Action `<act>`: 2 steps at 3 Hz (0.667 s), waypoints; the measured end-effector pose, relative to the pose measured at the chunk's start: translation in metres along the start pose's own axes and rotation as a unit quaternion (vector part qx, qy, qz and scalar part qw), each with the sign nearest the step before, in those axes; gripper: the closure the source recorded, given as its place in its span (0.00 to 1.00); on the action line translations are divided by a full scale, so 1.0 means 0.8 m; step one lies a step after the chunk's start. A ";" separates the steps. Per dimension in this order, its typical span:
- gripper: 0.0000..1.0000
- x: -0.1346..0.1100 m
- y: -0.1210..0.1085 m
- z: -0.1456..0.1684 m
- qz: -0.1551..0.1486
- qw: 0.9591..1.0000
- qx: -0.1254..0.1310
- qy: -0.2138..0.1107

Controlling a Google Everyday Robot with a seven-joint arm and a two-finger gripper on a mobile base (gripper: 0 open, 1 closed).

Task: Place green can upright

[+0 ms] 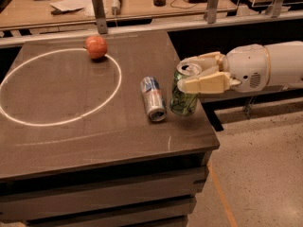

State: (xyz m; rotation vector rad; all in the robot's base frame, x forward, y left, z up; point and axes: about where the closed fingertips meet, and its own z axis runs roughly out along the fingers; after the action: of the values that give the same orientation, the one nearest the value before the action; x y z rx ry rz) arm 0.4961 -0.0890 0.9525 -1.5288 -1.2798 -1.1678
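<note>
Camera view: gripper reaches in from right, over table's right edge. Fingers pinch upper part of green can, one each side. Can upright near right edge, base on or just above the tabletop. Silver can lies on side just left, apart. Apple on white circle line, far back.

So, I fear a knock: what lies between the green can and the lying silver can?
Only a narrow bare strip of table, in the camera view; silver can and green can look apart. The tool grips the green can's top.
</note>
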 end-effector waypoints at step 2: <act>0.66 -0.016 0.002 -0.008 -0.033 0.999 0.004 0.004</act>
State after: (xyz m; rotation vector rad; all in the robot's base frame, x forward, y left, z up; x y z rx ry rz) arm 0.4963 -0.0984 0.9413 -1.4847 -1.3367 -1.2083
